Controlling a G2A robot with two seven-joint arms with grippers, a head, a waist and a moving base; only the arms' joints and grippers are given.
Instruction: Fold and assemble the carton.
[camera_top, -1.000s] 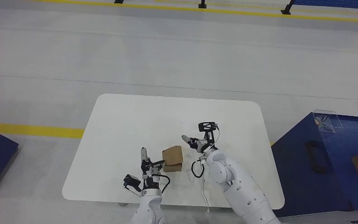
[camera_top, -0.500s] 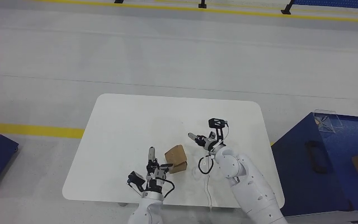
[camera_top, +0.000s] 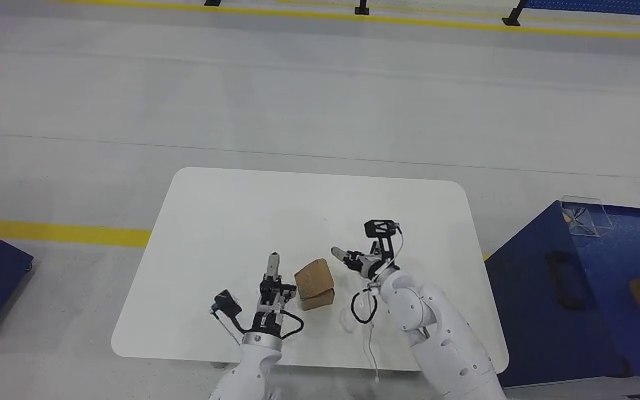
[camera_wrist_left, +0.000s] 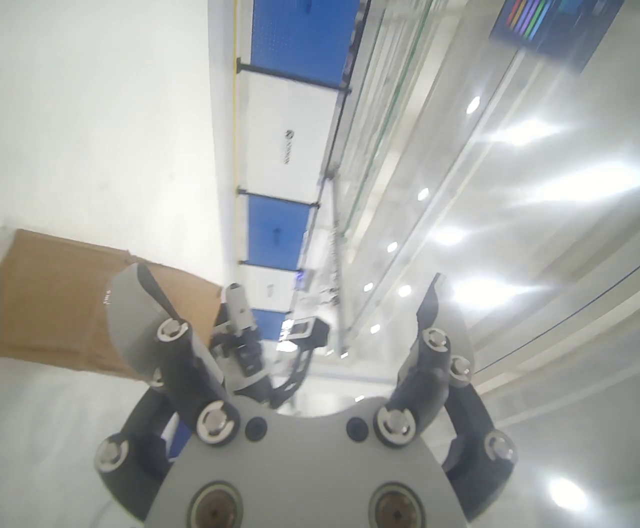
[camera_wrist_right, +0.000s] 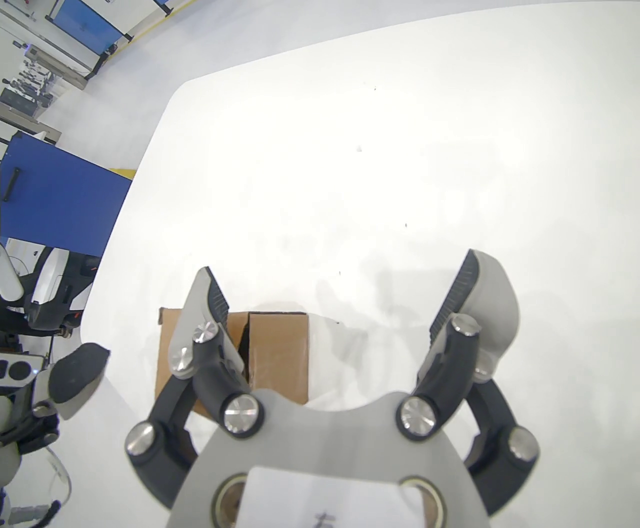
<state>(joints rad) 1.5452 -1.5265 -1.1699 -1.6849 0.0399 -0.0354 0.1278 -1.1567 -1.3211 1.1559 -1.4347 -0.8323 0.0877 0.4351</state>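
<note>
You have the carton (camera_top: 314, 283) sitting on the white tabletop (camera_top: 250, 200), in the half nearer the robot. It is about midway between the left and right edges and a short way in from the near edge. It is brown cardboard, standing as a small box shape, turned a little askew to the tabletop's edges. From the right wrist view the carton (camera_wrist_right: 277, 350) shows two top flaps lying side by side with a dark slit between them. Your left gripper (camera_top: 279, 279) is just beside the carton on its left side, its jaws spread wide with nothing between them. In the left wrist view that gripper (camera_wrist_left: 285, 300) is likewise wide apart. One of its fingers overlaps the carton (camera_wrist_left: 55, 300), but you cannot tell whether it touches the cardboard. Your right gripper (camera_top: 352, 258) is on the carton's right side, near it but apart, a little toward the far edge. In the right wrist view the right gripper (camera_wrist_right: 342, 290) is spread wide and empty above bare tabletop (camera_wrist_right: 400, 150), with the carton partly hidden behind one of its fingers. A few dark specks (camera_wrist_right: 358, 148) mark the tabletop. Beyond it, a yellow line (camera_top: 70, 233) runs across the grey floor (camera_top: 300, 80), and a blue cabinet (camera_top: 560, 290) stands off the right edge.
</note>
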